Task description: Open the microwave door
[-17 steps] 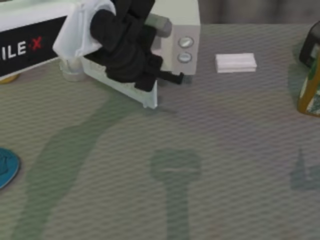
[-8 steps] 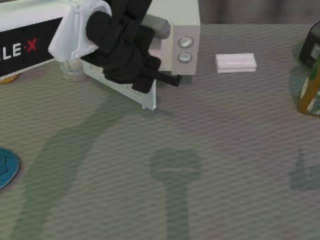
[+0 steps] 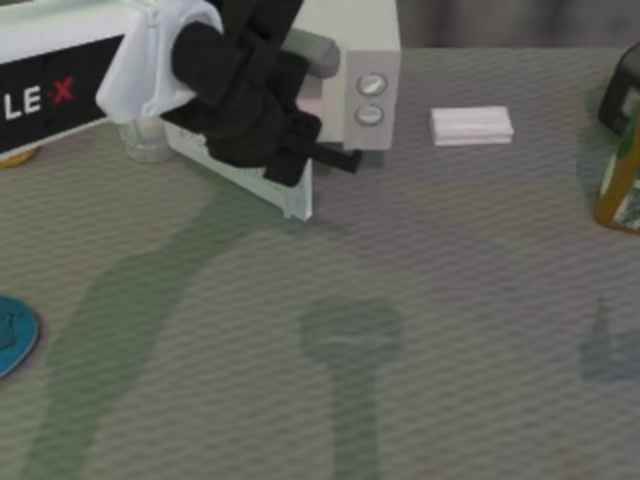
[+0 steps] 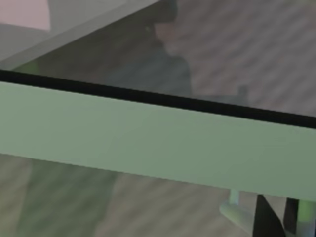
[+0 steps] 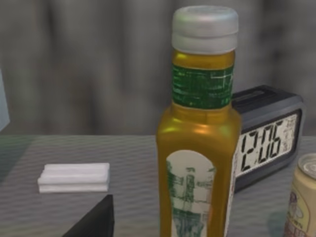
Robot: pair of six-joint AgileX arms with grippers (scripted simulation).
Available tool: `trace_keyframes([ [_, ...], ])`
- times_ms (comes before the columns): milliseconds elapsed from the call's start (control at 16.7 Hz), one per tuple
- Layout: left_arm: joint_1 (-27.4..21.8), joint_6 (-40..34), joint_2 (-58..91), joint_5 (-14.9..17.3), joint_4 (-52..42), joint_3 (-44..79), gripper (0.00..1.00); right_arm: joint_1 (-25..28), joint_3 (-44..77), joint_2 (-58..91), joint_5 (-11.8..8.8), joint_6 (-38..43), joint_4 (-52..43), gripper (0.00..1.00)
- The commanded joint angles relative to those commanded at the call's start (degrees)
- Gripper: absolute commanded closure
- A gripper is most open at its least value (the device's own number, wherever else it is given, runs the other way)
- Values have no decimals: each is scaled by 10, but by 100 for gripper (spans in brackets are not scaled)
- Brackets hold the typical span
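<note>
I see the microwave [image 3: 350, 60] at the tabletop's far edge, its door [image 3: 275, 185] swung partly open. My left gripper [image 3: 335, 157] sits at the door's free edge; I cannot tell whether its fingers are spread or pressed together.

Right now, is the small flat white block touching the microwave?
Apart. The top view shows a strip of bare table between the white block and the microwave, to the right of its knob panel.

"LE X" on the left arm [image 3: 60, 80], "12:06" on the black clock [image 5: 269, 143]
</note>
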Motion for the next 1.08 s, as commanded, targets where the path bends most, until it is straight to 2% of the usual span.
trace_keyframes([
  [720,0,6,-3,7,1,-6,100,0,0,0,0,0,0,0],
  [1080,23,74,-38,43,9,-48,100,0,0,0,0,0,0,0],
])
